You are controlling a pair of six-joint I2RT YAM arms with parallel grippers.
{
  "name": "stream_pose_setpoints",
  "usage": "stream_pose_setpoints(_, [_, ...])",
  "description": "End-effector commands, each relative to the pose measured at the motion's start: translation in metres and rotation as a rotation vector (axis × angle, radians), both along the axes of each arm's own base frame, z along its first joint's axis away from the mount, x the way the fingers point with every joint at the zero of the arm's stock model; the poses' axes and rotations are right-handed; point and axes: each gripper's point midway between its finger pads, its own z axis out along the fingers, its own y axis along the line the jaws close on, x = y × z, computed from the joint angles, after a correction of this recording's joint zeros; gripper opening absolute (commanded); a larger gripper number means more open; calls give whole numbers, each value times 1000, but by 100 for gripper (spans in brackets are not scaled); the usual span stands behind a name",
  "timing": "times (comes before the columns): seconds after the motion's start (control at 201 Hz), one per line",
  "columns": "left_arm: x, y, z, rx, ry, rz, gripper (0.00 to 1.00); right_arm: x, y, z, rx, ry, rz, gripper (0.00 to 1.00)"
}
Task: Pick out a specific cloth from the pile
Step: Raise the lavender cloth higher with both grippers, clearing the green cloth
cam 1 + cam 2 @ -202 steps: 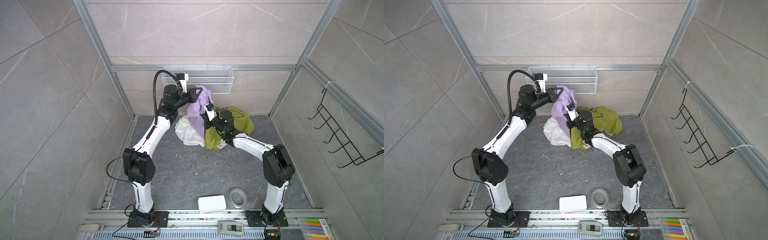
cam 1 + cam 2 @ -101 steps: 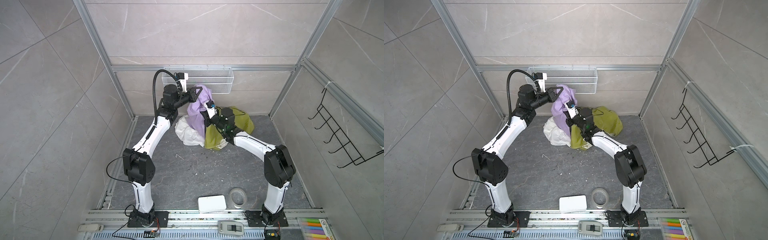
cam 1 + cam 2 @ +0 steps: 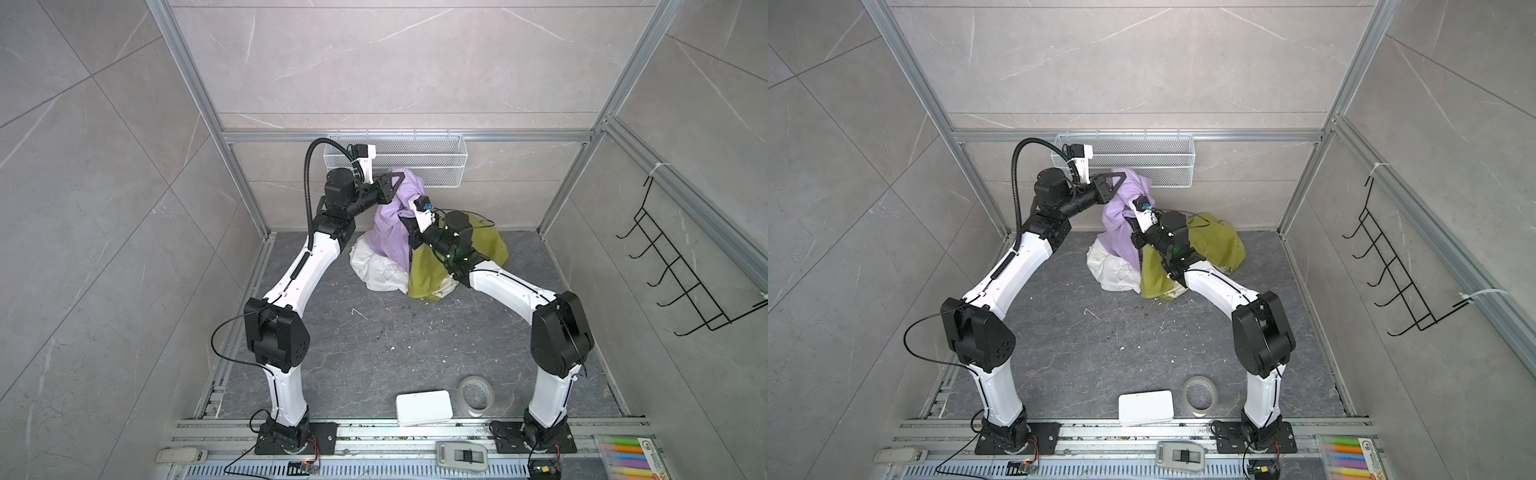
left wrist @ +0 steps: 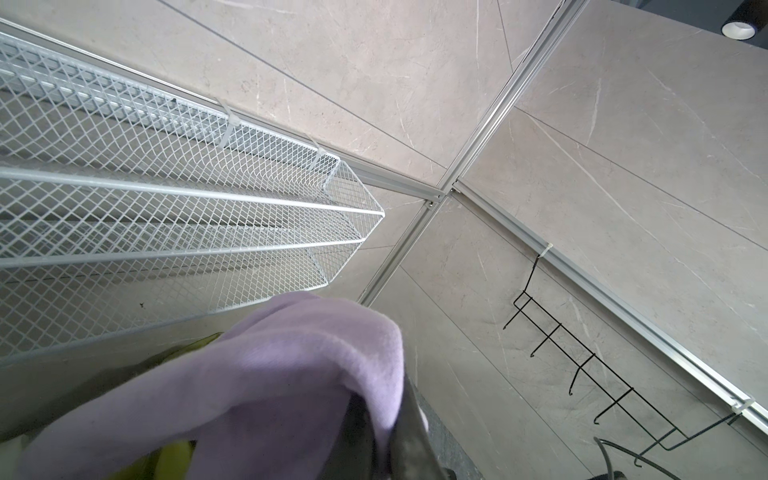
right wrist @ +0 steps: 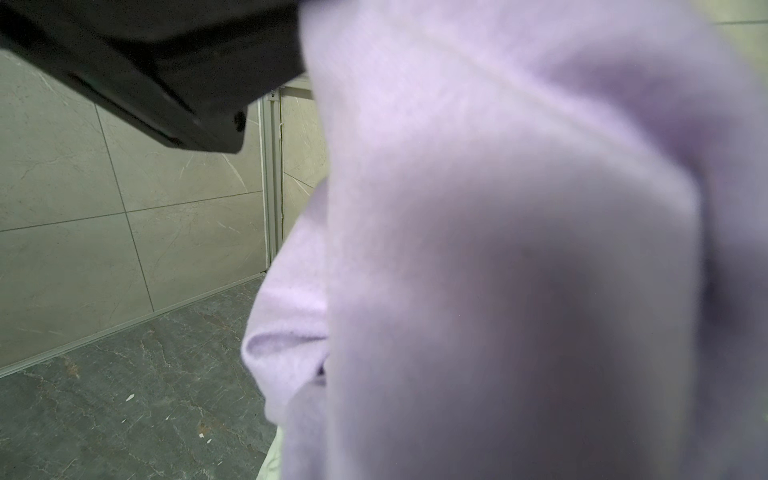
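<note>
The lavender cloth (image 3: 388, 232) hangs from my left gripper (image 3: 399, 183), which is shut on its top edge just below the wire basket. In the left wrist view the fabric (image 4: 291, 365) is pinched between the dark fingers (image 4: 411, 440). The rest of the pile lies on the floor at the back: a white cloth (image 3: 374, 266) and an olive-green cloth (image 3: 486, 245). My right gripper (image 3: 409, 226) is pressed into the hanging lavender folds above the olive-green cloth. A dark finger shows at the top left of the right wrist view, and lavender fabric (image 5: 498, 249) fills most of the rest.
A white wire basket (image 3: 415, 158) is fixed to the back wall just above the raised cloth. A black hook rack (image 3: 681, 266) hangs on the right wall. Near the front rail lie a white box (image 3: 424, 407), a tape roll (image 3: 476, 395) and a pack of markers (image 3: 623, 453).
My right gripper has risen a little and moved closer into the lavender cloth. The left gripper holds the cloth in the same raised spot.
</note>
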Motion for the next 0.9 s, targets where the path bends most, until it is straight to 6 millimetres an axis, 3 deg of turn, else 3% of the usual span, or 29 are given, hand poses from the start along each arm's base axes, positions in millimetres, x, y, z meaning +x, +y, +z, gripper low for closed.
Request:
stream_pose_setpoints(0.0, [-29, 8, 55, -56, -132, -7, 0, -19, -7, 72, 86, -129, 23, 0])
stream_pose_setpoints(0.897, [-49, 19, 81, -63, -200, 11, 0, -39, -1, 114, 127, -172, 81, 0])
